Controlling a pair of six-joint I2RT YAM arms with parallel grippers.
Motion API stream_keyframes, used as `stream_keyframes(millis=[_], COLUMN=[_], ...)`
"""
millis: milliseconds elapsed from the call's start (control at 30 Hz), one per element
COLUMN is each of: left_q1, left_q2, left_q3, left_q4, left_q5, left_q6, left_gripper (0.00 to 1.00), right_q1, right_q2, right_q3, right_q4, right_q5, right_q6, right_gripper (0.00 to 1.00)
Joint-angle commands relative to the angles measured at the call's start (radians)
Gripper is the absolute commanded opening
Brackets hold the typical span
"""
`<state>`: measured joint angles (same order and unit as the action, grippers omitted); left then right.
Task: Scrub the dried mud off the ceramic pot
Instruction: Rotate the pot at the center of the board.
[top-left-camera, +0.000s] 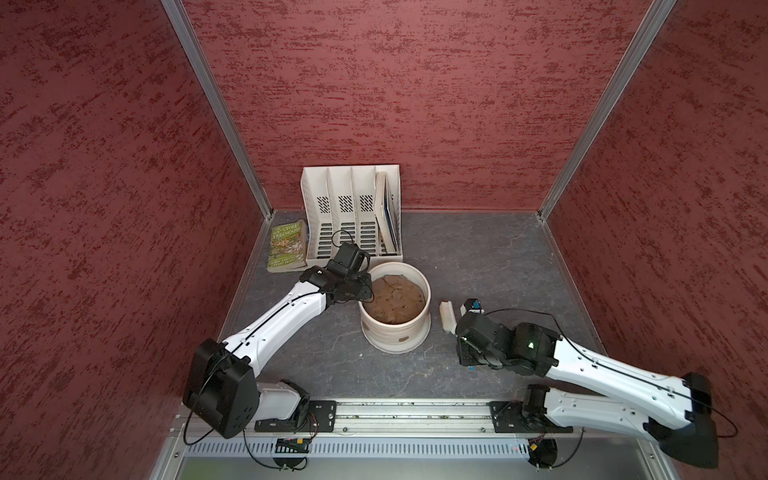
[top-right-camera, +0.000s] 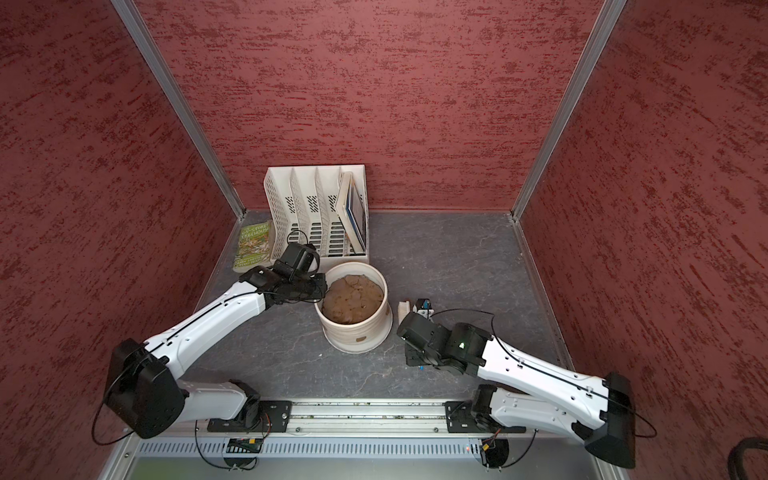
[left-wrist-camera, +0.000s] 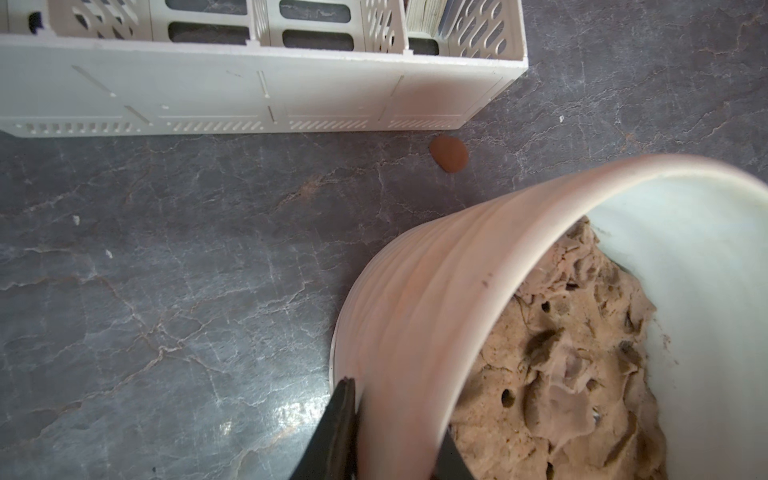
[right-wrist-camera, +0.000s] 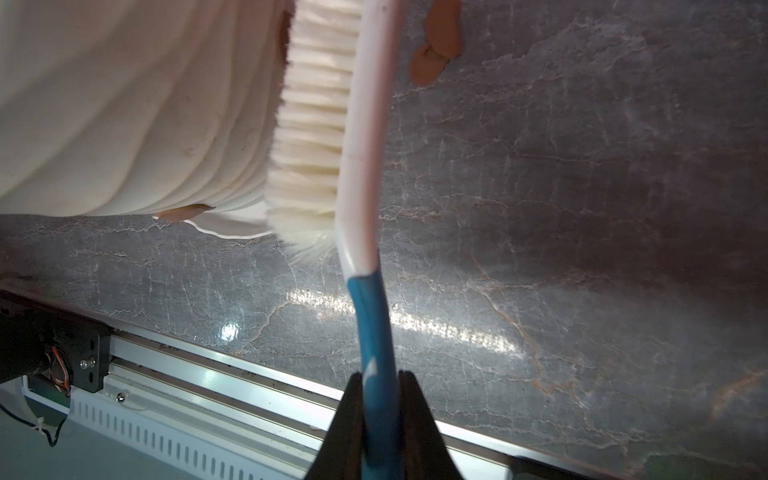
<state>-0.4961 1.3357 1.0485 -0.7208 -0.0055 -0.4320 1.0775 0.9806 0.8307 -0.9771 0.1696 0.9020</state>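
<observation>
Right gripper (right-wrist-camera: 380, 399) jaws clamped on the blue handle of a white scrub brush (right-wrist-camera: 365, 124), bristles facing the ceramic pot (top-left-camera: 395, 332) standing mid-table, dried mud (top-left-camera: 402, 340) patches low on its wall, left gripper (left-wrist-camera: 397, 409) jaws pinching the pot's left rim, file organiser (top-left-camera: 353, 208) behind.

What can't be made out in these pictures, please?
1. Left claw: hidden beneath its own wrist in both top views.
2. Ceramic pot: its wall facing the file organiser is hidden behind its own rim in both top views.
3. Dried mud patch: in the right wrist view, half behind the bristles of the brush.
4. Book in the organiser: title too small in top views.
</observation>
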Motion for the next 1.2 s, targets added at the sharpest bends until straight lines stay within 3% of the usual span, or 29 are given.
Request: stream_keyframes(millis=[0, 300, 467, 533, 700, 1167], left_q1=[-0.004, -0.027, -0.032, -0.021, 0.017, 0.033], left_q2=[-0.056, -0.114, -0.106, -0.087, -0.016, 0.021], left_q3=[-0.004, -0.033, -0.016, -0.010, 0.006, 0.019], left_q4=[0.031, 0.021, 0.052, 0.072, 0.105, 0.070], left_q5=[0.036, 0.034, 0.029, 0.031, 0.054, 0.045], left_q6=[-0.124, -0.237, -0.213, -0.194, -0.162, -0.098], left_gripper=[0.00, 0.00, 0.45, 0.49, 0.46, 0.11], right_q1=[0.010, 0.013, 0.023, 0.031, 0.036, 0.025], right_q2=[-0.021, -0.012, 0.016, 0.029, 0.029, 0.101], right_q3=[-0.021, -0.044, -0.034, -0.028, -0.026, 0.026], right_q4=[0.013, 0.055, 0.089, 0.089, 0.094, 0.107], right_q5=[0.022, 0.000, -0.020, -0.017, -0.020, -0.036], right_q6=[0.012, 0.008, -0.013, -0.017, -0.026, -0.134], right_gripper=[0.00, 0.00, 0.00, 0.00, 0.00, 0.00])
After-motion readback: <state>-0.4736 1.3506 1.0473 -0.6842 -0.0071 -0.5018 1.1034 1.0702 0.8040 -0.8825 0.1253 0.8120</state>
